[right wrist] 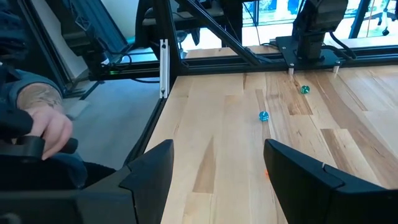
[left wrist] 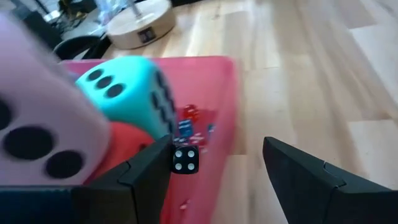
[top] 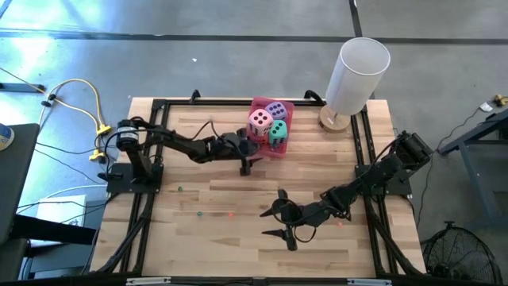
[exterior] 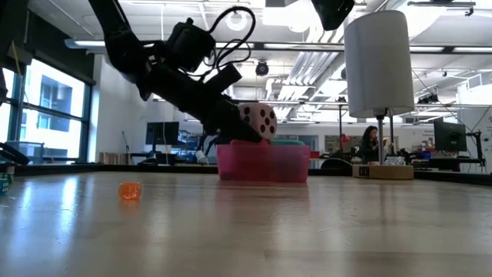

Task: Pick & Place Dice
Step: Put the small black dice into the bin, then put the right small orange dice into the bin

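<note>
A pink translucent tray [top: 287,105] stands at the table's far middle and holds the dice. The pink die [top: 259,121] sits highest, resting on the others. The purple die [top: 276,110] is behind it and the teal die [top: 278,132] is beside it. The red die [left wrist: 124,146] shows under the pink die [left wrist: 43,124] and the teal one [left wrist: 127,87]. My left gripper [top: 247,159] stands open at the tray's near left corner, a small black die at one fingertip. My right gripper [top: 271,214] hangs open over the near middle of the table.
A white cylinder on a round wooden base [top: 357,75] stands at the far right. Tiny coloured dice lie on the boards, orange [exterior: 130,190] and teal [right wrist: 263,116]. A small black die [left wrist: 185,159] is at my left gripper's fingertip. A person's hand [right wrist: 43,130] shows beyond the table's near edge.
</note>
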`<move>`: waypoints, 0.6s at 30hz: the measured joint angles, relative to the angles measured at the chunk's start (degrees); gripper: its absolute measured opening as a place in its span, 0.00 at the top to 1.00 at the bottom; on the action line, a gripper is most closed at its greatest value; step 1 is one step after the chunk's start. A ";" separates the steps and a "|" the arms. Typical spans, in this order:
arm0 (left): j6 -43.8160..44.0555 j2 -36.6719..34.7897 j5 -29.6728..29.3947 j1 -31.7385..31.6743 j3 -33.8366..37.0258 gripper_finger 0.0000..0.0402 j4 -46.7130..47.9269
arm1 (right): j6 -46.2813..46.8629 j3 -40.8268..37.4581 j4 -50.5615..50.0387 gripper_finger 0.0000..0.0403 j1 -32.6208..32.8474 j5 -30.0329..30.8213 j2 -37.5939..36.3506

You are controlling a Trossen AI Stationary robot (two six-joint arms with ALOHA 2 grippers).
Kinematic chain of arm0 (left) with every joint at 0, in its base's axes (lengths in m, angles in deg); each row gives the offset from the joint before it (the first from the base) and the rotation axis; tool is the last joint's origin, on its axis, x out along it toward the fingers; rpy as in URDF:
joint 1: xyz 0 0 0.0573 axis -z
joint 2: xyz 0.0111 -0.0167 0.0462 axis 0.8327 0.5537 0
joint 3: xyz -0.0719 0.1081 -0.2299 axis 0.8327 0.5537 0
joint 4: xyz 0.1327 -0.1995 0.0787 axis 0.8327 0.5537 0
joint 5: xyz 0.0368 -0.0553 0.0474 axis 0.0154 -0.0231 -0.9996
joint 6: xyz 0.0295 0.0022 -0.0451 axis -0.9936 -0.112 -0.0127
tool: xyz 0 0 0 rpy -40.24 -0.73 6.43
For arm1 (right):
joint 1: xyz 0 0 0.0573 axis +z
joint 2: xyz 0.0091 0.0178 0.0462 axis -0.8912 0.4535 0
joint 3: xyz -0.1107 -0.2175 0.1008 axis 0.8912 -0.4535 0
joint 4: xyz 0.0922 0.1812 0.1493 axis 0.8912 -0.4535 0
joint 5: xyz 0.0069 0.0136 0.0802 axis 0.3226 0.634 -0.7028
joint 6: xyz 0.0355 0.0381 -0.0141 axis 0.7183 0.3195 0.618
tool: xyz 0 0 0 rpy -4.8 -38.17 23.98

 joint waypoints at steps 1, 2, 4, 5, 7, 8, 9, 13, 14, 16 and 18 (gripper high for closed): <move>0.70 0.00 -0.03 -0.42 0.00 0.40 -0.02 | 0.00 0.00 0.00 0.40 0.00 0.00 0.00; 1.34 0.00 -0.07 -0.80 0.00 0.40 -0.01 | 0.02 0.00 0.00 0.40 0.00 0.00 0.00; 2.35 0.00 -0.09 -1.59 0.00 0.40 -0.03 | 0.00 0.00 0.00 0.40 0.00 0.06 0.00; 2.91 0.00 -0.10 -1.97 0.00 0.40 -0.02 | 0.01 0.00 0.01 0.40 0.00 0.20 0.00; 3.83 0.00 -0.08 -2.59 0.00 0.40 0.71 | 0.00 0.00 0.02 0.40 0.00 0.24 0.00; 4.19 0.00 0.02 -2.83 0.01 0.40 1.34 | 0.01 0.00 0.02 0.40 0.00 0.25 0.00; 4.41 0.00 0.28 -3.06 0.02 0.40 2.09 | 0.00 0.00 0.02 0.40 0.00 0.26 0.00; 4.74 0.04 2.64 -3.23 0.04 0.40 4.24 | 0.00 0.00 0.02 0.40 0.00 0.31 0.00; 4.71 0.22 2.84 -3.19 0.04 0.40 4.32 | 0.00 0.00 0.02 0.40 0.00 0.33 0.00; 4.38 0.35 3.05 -2.97 0.10 0.40 4.37 | 0.00 0.00 0.00 0.40 0.00 0.40 0.00; 4.34 0.35 3.03 -2.76 0.11 0.40 3.11 | 0.00 0.00 -0.04 0.40 0.00 0.44 0.00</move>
